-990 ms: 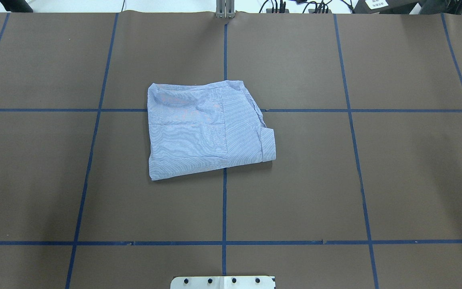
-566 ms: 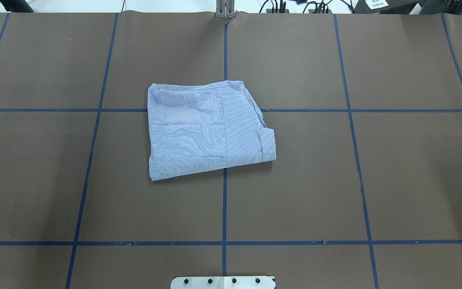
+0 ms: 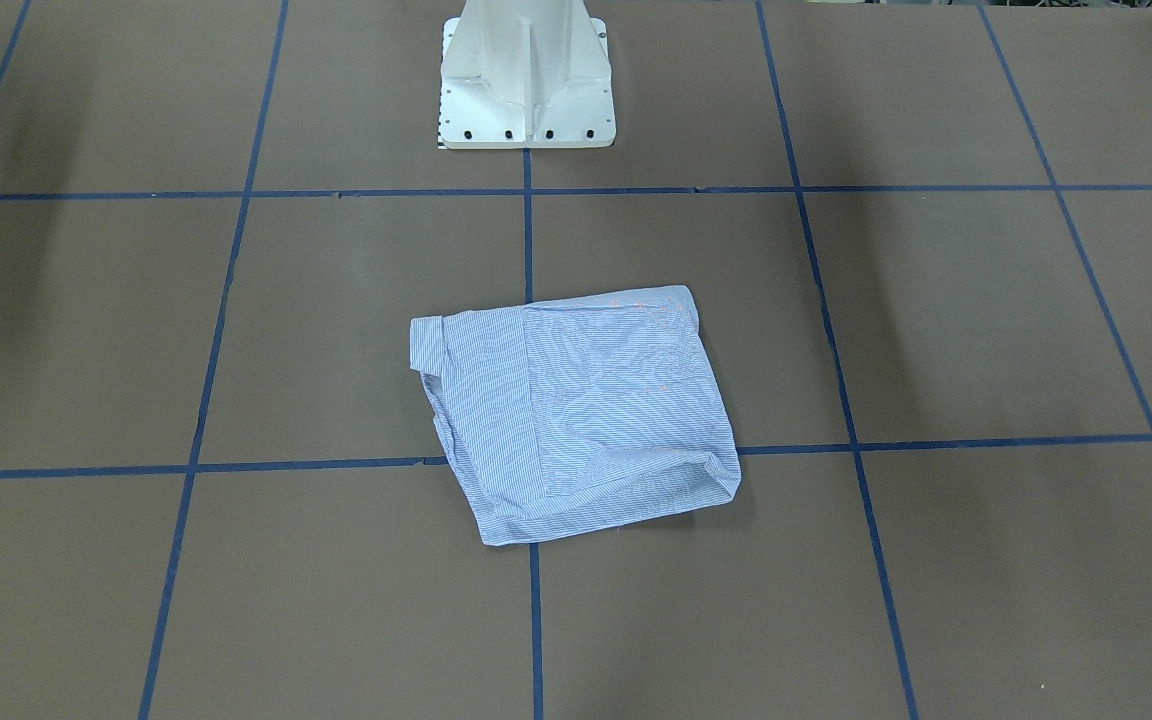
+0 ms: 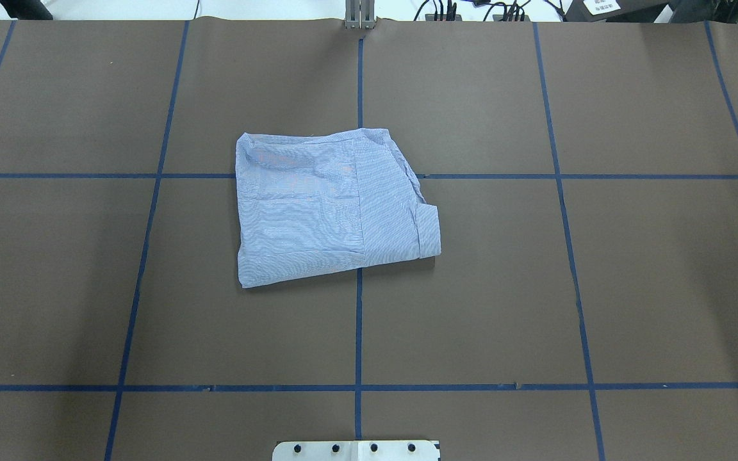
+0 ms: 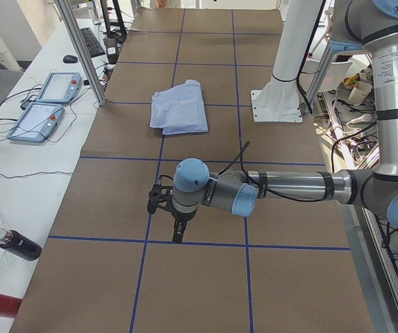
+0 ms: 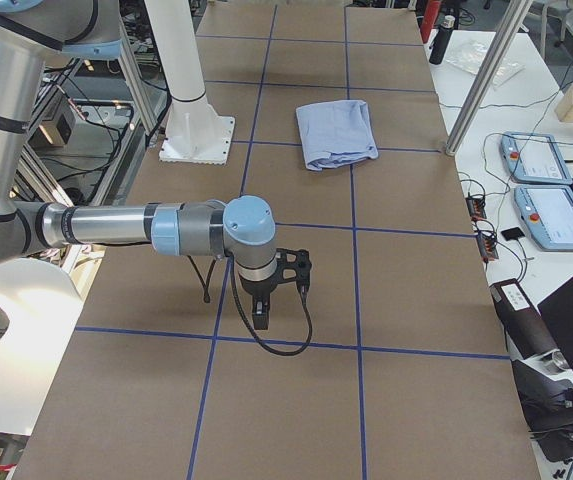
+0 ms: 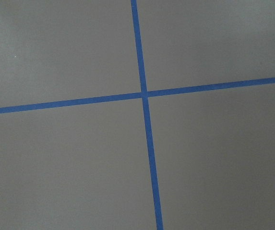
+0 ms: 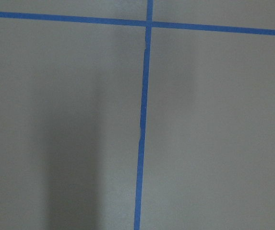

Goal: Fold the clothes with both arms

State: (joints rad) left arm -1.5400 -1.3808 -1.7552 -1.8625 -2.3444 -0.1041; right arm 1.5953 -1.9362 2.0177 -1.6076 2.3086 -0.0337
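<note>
Blue-and-white striped, the shirt (image 4: 318,211) lies folded in a compact rectangle at the middle of the brown table (image 4: 599,288), covering the crossing of 2 tape lines (image 4: 561,176). The left gripper (image 5: 178,237) and right gripper (image 6: 262,321) hang over the table, well apart from the shirt, pointing down; wide or narrow, I cannot tell.

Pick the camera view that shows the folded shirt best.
Overhead exterior: the shirt lies central, large, unobstructed, folds clear. Front-facing shows it similarly from the opposite side; side views show it small and distant; wrist cameras show only table.
</note>
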